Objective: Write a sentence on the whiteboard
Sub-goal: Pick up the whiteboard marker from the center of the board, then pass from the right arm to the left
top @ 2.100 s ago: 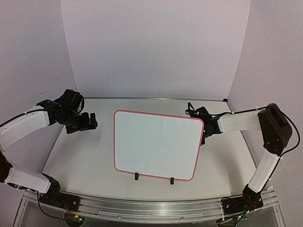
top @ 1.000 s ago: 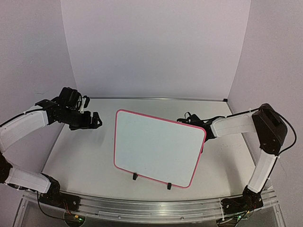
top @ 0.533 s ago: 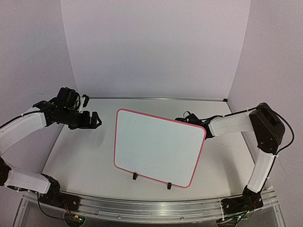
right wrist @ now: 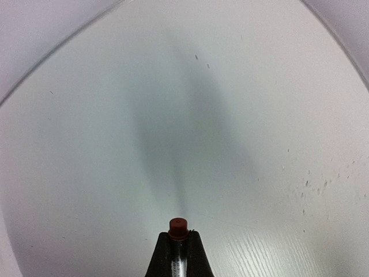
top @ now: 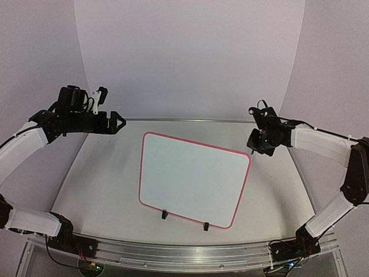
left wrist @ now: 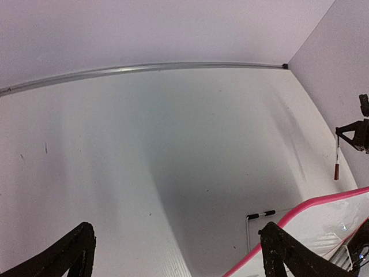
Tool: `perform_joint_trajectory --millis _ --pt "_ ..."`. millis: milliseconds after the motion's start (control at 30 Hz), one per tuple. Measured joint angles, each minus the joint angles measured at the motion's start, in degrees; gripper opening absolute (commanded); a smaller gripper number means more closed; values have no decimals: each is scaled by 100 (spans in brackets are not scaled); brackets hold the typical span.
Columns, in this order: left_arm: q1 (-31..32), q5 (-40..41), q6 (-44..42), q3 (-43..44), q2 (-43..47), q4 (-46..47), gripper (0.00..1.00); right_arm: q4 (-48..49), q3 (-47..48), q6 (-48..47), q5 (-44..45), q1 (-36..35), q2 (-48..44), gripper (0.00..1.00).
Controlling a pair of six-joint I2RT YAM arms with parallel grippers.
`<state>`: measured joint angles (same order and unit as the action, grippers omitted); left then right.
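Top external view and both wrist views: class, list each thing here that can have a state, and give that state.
whiteboard: standing on the table, askew, no writing visible.
left gripper: open, empty, raised left of the board.
right gripper: shut on the marker.
marker: held roughly upright, red end pointing down.

Smooth white shells sheathe the long links of the left arm (top: 23, 147) and right arm (top: 320, 143); joints, wrists and bases (top: 60, 229) are matte black; a blocky black elbow (top: 358, 173) marks the right arm; thin black cables (top: 260, 109) loop at its wrist; the left gripper (top: 119, 122) carries tapered black fingers (left wrist: 69, 254).
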<state>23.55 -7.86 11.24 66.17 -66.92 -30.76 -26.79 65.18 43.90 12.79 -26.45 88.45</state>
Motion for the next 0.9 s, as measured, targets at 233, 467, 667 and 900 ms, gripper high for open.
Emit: perform_joint_trajectory --millis 233,467,667,900 --pt "219 -643 -91 706 -63 331 99 -182 960 -522 232 -40 -910 0" --pt "1475 -1025 -193 1633 -629 596 97 -186 2003 -852 125 -376 -1374 0" --pt "2082 -1121 -230 1949 -1052 903 97 221 2709 -992 -84 -1126 -1312 0" --pt "2730 -1197 9 2153 -1458 1517 99 1214 2900 -1005 -241 -2180 -667 0"
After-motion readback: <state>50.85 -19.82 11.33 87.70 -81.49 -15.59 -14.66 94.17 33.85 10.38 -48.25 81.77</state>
